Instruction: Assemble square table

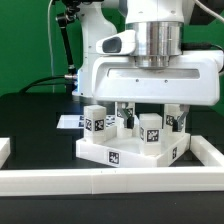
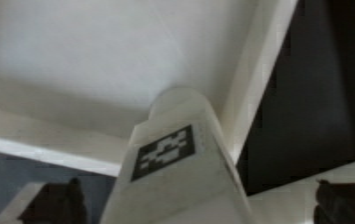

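The square slab [image 1: 128, 150] is smooth white plastic, flat and thick-edged, with black-and-white tags on its front edge, and it lies on the black table [image 1: 30, 120] just behind the long white border rail [image 1: 110, 181]. Several short white block legs stand upright on it: one [image 1: 95, 117] toward the exterior view's left, one [image 1: 150, 130] nearer the middle front, and one [image 1: 176, 117] toward the exterior view's right, each a plain squared post with a tag on its face. The gripper [image 1: 128, 112] hangs low over the slab between these legs, under the arm's broad white housing and ribbed metal collar; its dark fingers reach down among the posts, and the jaws are open. In the wrist view a tagged leg [image 2: 177, 160] rises close to the camera, matt white with a rounded far end, in front of the slab's pale surface [image 2: 85, 50] and its raised rim, with the dark table [image 2: 325, 90] beside it. A flat tagged marker board [image 1: 70, 122] lies on the table behind the slab.
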